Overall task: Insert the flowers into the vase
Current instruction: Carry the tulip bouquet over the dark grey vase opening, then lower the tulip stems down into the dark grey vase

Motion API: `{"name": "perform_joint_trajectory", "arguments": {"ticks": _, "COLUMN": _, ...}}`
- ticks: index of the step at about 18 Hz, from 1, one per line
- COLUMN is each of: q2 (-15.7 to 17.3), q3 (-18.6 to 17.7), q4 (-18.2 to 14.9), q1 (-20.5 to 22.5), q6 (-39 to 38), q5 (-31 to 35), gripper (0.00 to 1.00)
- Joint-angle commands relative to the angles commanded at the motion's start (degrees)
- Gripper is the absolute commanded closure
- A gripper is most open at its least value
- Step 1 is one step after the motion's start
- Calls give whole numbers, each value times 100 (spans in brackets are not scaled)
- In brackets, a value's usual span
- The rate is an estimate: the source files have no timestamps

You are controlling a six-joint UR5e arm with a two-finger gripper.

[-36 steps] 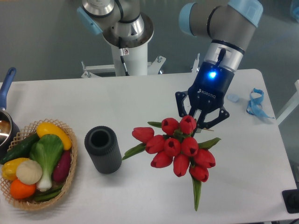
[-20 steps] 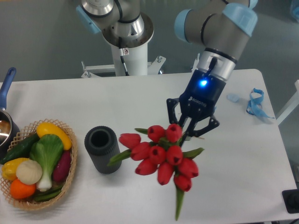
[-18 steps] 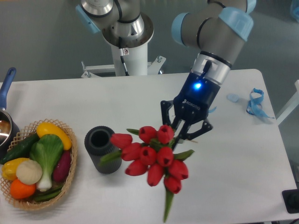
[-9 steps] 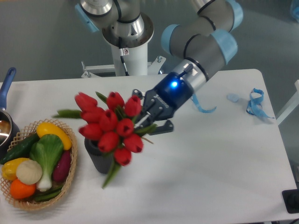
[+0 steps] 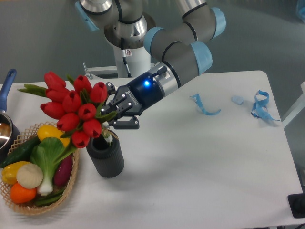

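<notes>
Flowers (image 5: 74,109) gripped at stems by closed jaws of gripper (image 5: 113,116), held tilted above vase (image 5: 105,155) (stem ends at mouth, depth unclear). Vase stood on surface (image 5: 200,157) beside wicker basket (image 5: 28,206).

The gripper (image 5: 114,116) reaches in from the right with its fingers closed around the green stems of the flowers (image 5: 74,109), whose red buds fan out to its left, tilted up and away. Directly below the gripper stands the vase (image 5: 106,157), dark and ribbed, with the stem ends dipping toward its mouth. Further left and lower sits a wicker basket (image 5: 66,191) of toy vegetables, while off to the gripper's right, well apart, blue ribbons (image 5: 261,107) lie on the white table (image 5: 200,167).
</notes>
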Motion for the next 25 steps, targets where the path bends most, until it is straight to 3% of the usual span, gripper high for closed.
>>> {"name": "perform_joint_trajectory", "arguments": {"ticks": 10, "q2": -61, "q3": -193, "q4": 0, "q1": -88, "q6": 105, "q5": -27, "gripper": 86}}
{"name": "perform_joint_trajectory", "arguments": {"ticks": 19, "q2": -579, "q3": -404, "q4": -9, "q1": -88, "q6": 790, "q5": 17, "gripper": 86}}
{"name": "perform_joint_trajectory", "arguments": {"ticks": 25, "q2": -580, "q3": -527, "q4": 0, "q1": -70, "q6": 826, "q5": 43, "gripper": 86}}
